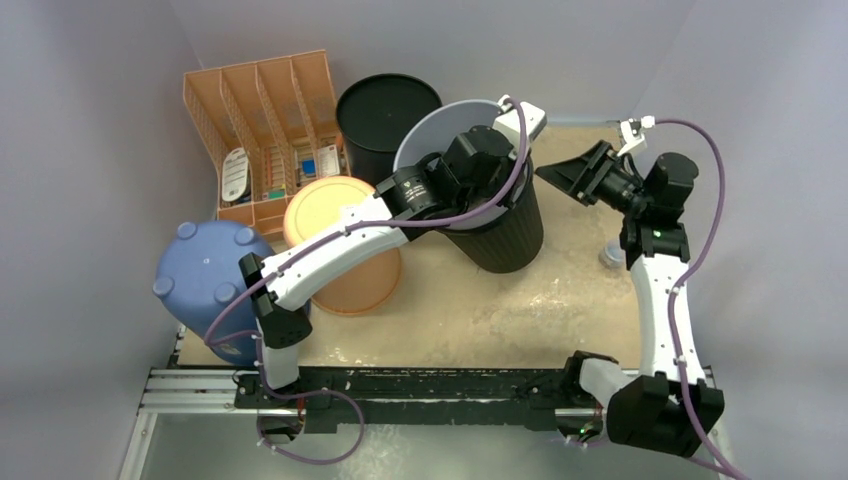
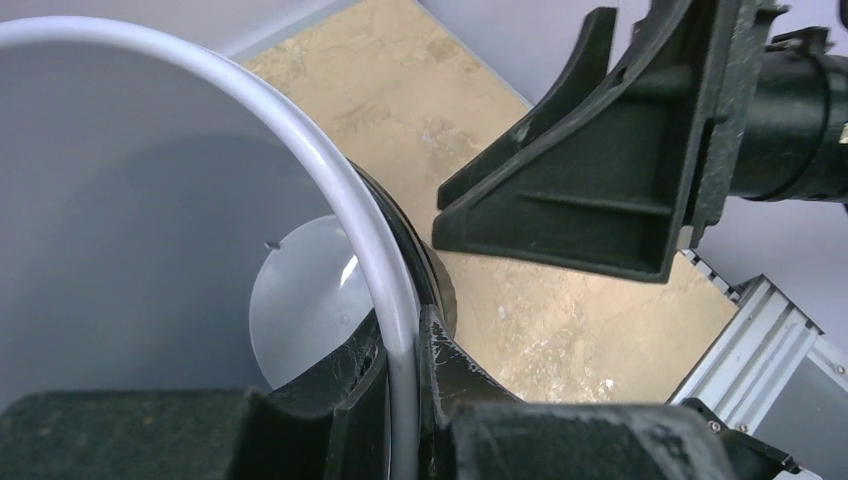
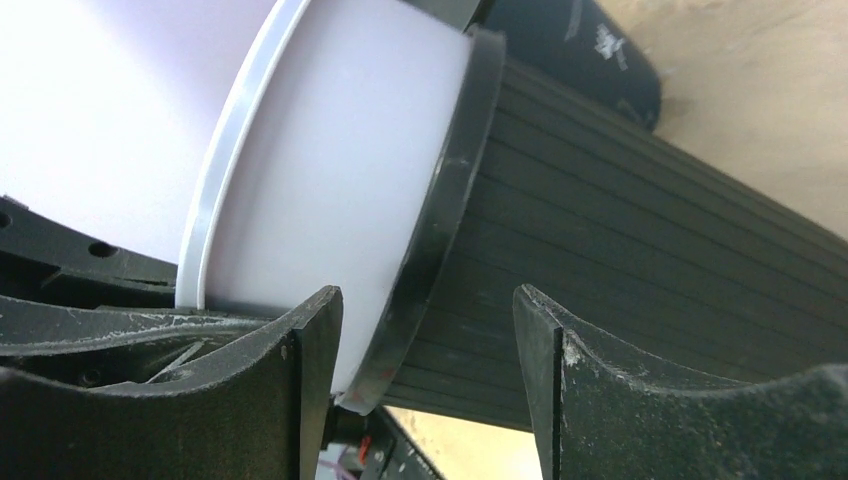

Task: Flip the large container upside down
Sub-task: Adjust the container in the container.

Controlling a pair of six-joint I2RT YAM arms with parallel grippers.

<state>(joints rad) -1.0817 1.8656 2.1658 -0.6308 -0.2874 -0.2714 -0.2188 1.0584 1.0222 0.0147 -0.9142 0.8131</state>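
Note:
The large container [image 1: 430, 135], pale grey with a rolled rim, sits nested and tilted inside a black ribbed bin [image 1: 510, 240] near the table's middle. My left gripper [image 1: 497, 165] reaches over it and is shut on its rim, one finger inside and one outside. The left wrist view shows the gripper [image 2: 403, 330] pinching that rim, above the container's grey inside [image 2: 150, 200]. My right gripper [image 1: 565, 172] hovers open just right of the bins. In the right wrist view its jaws [image 3: 425, 300] frame the grey wall [image 3: 340, 150] and the black bin [image 3: 620, 200]; contact cannot be told.
An orange file organizer [image 1: 265, 120] and a black round bin [image 1: 385, 110] stand at the back. An orange bucket [image 1: 335, 245] and a blue upturned container [image 1: 205, 275] crowd the left. A small clear cup [image 1: 611, 256] sits by the right arm.

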